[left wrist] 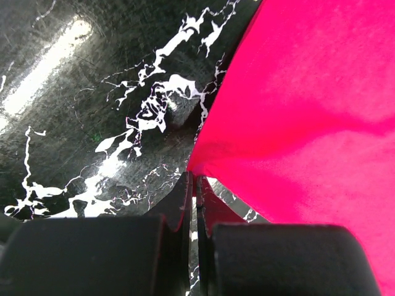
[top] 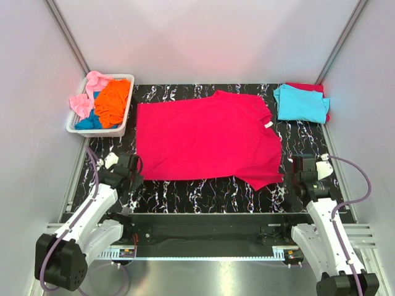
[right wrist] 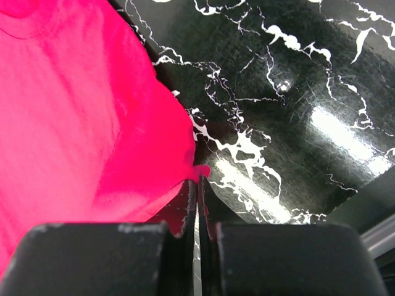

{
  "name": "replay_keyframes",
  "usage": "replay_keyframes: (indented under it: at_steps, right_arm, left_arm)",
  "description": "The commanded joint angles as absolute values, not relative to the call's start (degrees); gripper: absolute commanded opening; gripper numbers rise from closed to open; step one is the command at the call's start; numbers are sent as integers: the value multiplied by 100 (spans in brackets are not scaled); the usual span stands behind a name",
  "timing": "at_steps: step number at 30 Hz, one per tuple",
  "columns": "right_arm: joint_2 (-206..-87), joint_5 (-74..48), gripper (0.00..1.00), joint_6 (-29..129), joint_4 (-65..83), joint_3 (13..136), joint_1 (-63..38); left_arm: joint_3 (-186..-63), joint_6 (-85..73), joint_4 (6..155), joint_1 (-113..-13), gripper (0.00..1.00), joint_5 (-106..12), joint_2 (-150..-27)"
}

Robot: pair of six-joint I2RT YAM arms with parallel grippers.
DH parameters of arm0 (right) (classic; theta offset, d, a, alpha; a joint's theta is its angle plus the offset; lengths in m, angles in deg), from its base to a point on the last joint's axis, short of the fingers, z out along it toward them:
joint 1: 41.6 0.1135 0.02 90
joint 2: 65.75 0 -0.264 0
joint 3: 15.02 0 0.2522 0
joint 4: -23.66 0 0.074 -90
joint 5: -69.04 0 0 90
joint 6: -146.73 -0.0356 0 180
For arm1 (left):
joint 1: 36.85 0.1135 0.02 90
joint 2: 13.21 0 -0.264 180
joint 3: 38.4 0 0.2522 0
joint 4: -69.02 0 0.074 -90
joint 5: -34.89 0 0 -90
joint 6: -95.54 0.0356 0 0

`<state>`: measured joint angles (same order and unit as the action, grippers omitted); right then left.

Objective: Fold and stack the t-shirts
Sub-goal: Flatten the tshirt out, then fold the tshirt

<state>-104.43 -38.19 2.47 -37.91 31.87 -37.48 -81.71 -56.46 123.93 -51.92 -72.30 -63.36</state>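
The crimson-red t-shirt [top: 207, 139] lies spread flat across the middle of the black, white-veined desk [top: 203, 192], its collar toward 3 o'clock and its hem toward 9 o'clock. One sleeve points to 12 o'clock and the other to about 5 o'clock. The left hand [left wrist: 192, 182] sits at the shirt's 7 o'clock corner, low over the desk. Its fingers are pressed together on the hem corner, and the cloth is drawn up to a point between them. The right hand [right wrist: 197, 185] is at the 5 o'clock sleeve, fingers likewise closed tight. A small tip of the red cloth reaches into the fingertips, so it appears to pinch the sleeve edge, though how much cloth lies between them is hard to tell. At the desk's 2 o'clock corner a folded cyan t-shirt [top: 301, 103] rests on top of a red garment [top: 307, 87], of which only a strip shows along the far and right edges. At 10 o'clock stands a white slotted plastic basket [top: 126, 117], partly over the desk's left edge. It holds a crumpled orange t-shirt [top: 113, 102], a pink t-shirt [top: 86, 94] spilling over the far left rim, and a blue t-shirt [top: 89, 121] beneath them.
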Motion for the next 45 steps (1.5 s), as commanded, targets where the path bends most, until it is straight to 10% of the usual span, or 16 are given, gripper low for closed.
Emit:
replay_keyframes:
  at_steps: [1, 24, 28, 45]
  right_arm:
    - [-10347, -3871, 0, 188, -3879, 3364, -3738]
    - [-10724, -3792, 0, 531, -3580, 3786, -3738]
    - [-10706, -3845, 0, 567, -3527, 3777, -3738]
    - [-10864, -3792, 0, 637, -3308, 3645, -3738]
  left_arm:
    - [-8179, -5704, 12225, -5205, 0, -7182, -6497]
    - [-7941, -5124, 11469, -5328, 0, -6452, -6647]
    - [-7871, -5238, 11749, -5346, 23, -6609, -6481]
    - [-7765, -5898, 12998, -5416, 31, -7683, -4960]
